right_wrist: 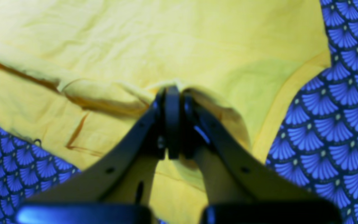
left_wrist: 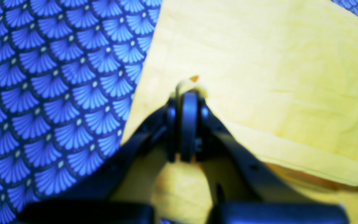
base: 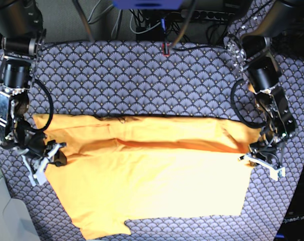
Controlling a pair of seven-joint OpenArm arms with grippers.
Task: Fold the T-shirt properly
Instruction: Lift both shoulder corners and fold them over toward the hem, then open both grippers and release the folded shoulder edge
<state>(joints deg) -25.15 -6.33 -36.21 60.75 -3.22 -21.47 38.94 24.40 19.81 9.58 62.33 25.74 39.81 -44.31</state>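
The left end effector [left_wrist: 189,90] has its jaws pressed together on a small tuft of yellow fabric that pokes out above the tips, so it is pinching the edge of the T-shirt [left_wrist: 275,71] rather than resting on it. The right end effector [right_wrist: 172,91] is likewise pressed together on a bunched ridge of the same cloth, with creases and a shadowed fold line running away from the pinch. In the base view the left end effector [base: 262,158] sits at the garment's right-hand edge and the right end effector [base: 44,160] at its left-hand edge, well apart, each about level with a long horizontal fold that crosses the shirt. Holding both ends of one line at once looks meant to keep the fabric taut between the arms, so that a whole band can be carried over evenly instead of sagging or twisting in the middle. The T-shirt [base: 152,175] lies spread flat and sideways across the middle of the surface, its far strip appearing already doubled over along that fold, and a sleeve-like flap juts out at the near left corner. Under it the blue-grey scallop-patterned cloth [base: 142,85] covers the surface and shows on all sides of the garment. The fold seems partway done, with the near portion not yet turned in.
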